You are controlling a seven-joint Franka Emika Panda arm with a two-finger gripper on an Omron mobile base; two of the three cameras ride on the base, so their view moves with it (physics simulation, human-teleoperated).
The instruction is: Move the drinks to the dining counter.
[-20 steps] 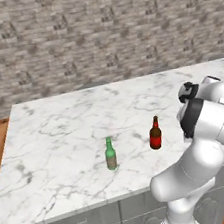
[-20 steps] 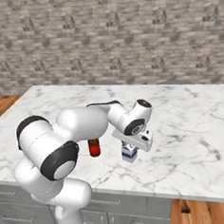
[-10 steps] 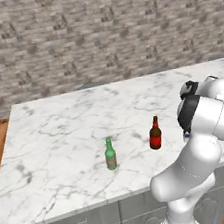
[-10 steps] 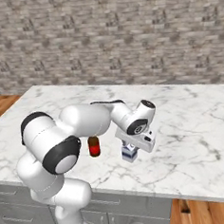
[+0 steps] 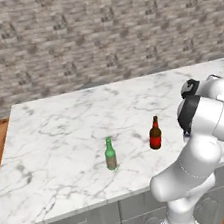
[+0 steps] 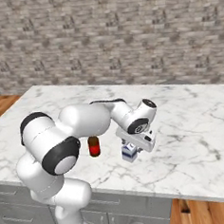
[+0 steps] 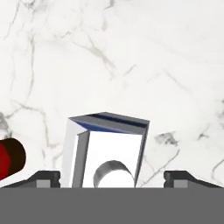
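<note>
Tool (image 7: 112, 177) stood open over the small blue-and-white milk carton (image 7: 106, 151), one dark finger tip (image 7: 43, 178) wide at each side and clear of its walls; nothing held. The carton stood upright on the broad white grey-veined marble surface (image 6: 191, 126), directly under the hand in the right base view. The red-brown glass beer bottle (image 5: 155, 133) stood near it, at 9 o'clock of the carton in the hand view; the green glass bottle (image 5: 110, 154) stood further out along the near edge.

Judged step: carton set down, release done. Next move calls for a straight lift, avoiding the beer bottle. Open marble lay broad toward the brick wall (image 5: 97, 30); near edge was closer.
</note>
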